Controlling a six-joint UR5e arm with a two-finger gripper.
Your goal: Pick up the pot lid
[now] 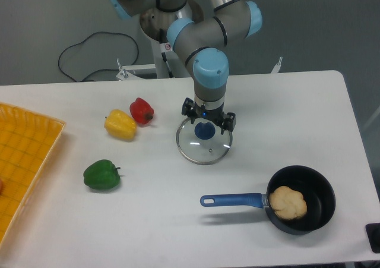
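A glass pot lid [200, 153] with a metal rim and a round blue knob lies on the white table near the middle of the view. My gripper [208, 119] points down at the lid's far part, just behind the knob in the image. Its two dark fingers are spread wide, one to each side of the knob's line, with nothing seen between them. The gripper covers part of the far rim. How high the fingertips are above the glass is hard to tell.
A black pan [320, 191] with a blue handle holds a tan round piece at the lower right. Left of the lid are a red pepper [142, 110], a yellow pepper [120, 125] and a green pepper [102, 175]. An orange basket [27, 155] stands at the left edge.
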